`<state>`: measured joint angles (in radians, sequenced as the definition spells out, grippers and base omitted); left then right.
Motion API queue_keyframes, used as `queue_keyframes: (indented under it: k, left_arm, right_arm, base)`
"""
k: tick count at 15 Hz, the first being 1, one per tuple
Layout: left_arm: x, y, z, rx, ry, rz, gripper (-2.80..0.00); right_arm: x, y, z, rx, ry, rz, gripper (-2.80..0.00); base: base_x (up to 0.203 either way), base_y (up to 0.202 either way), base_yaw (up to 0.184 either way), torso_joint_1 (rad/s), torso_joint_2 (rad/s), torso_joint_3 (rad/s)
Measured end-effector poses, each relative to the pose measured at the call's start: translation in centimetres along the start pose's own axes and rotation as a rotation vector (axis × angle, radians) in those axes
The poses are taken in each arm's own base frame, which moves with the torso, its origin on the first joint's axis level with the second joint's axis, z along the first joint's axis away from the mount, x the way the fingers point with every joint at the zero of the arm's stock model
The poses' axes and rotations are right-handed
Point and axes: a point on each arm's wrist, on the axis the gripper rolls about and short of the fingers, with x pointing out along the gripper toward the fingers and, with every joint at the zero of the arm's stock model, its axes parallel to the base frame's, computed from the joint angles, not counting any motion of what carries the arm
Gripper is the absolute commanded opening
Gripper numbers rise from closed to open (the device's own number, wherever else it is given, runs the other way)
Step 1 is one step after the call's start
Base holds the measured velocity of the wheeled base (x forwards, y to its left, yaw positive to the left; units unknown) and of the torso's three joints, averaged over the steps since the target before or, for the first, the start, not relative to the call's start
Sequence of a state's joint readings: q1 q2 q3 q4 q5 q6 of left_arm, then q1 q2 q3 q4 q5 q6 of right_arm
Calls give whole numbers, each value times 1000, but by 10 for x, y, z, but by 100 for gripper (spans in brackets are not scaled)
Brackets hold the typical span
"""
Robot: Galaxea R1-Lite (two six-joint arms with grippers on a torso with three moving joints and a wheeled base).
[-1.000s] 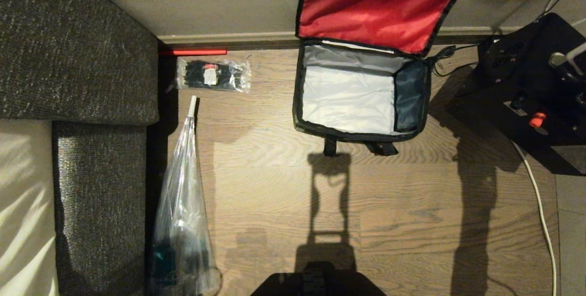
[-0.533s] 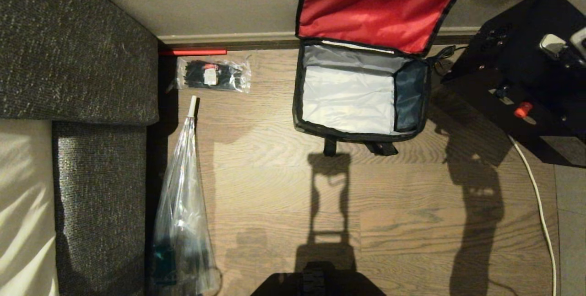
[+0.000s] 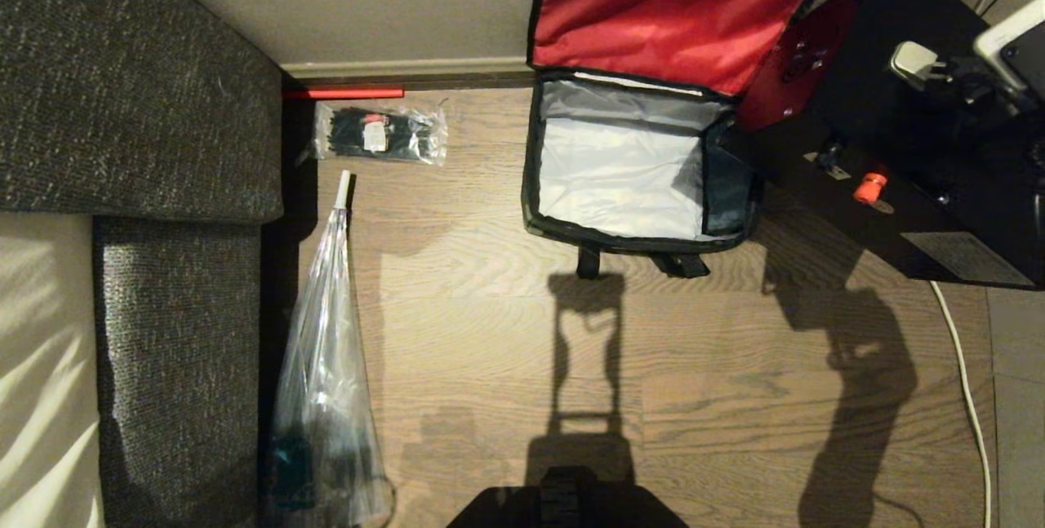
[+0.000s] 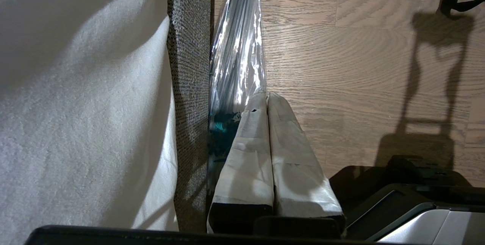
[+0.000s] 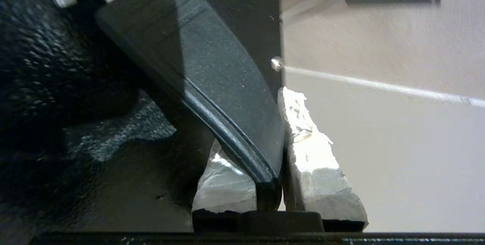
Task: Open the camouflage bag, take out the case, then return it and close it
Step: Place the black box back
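The bag (image 3: pixel 645 161) lies open on the floor (image 3: pixel 694 365) by the wall, red lid up. The case (image 3: pixel 898 144) hangs at its right edge, its handle (image 5: pixel 212 97) pinched by the right gripper (image 5: pixel 280 161). The left gripper (image 4: pixel 267 101), fingers pressed together, hangs beside the sofa (image 3: pixel 147 104) and a plastic sleeve (image 3: pixel 326 365). A tie packet (image 3: pixel 381 134) lies near the baseboard; a white cable (image 3: pixel 967 397) runs on the right.

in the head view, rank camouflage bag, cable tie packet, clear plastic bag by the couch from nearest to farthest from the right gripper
The right gripper is at far right, holding the case.
1. camouflage bag, just left of it
2. cable tie packet, by the wall
3. clear plastic bag, lower left by the couch
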<state>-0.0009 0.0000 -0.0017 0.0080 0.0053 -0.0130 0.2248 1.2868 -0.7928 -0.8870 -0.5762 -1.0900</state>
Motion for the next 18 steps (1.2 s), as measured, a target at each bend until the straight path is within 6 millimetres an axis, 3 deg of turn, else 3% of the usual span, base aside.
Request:
queue_keyframes:
  k: [14, 18]
  left_arm:
    - [0, 0, 0, 0, 0, 0, -280]
    - [0, 0, 0, 0, 0, 0, -280]
  right_arm:
    - [-28, 25, 75, 119, -318, 251, -280]
    - [-28, 40, 84, 117, -421, 328, -280]
  base:
    - [0, 0, 0, 0, 0, 0]
    - [0, 0, 0, 0, 0, 0]
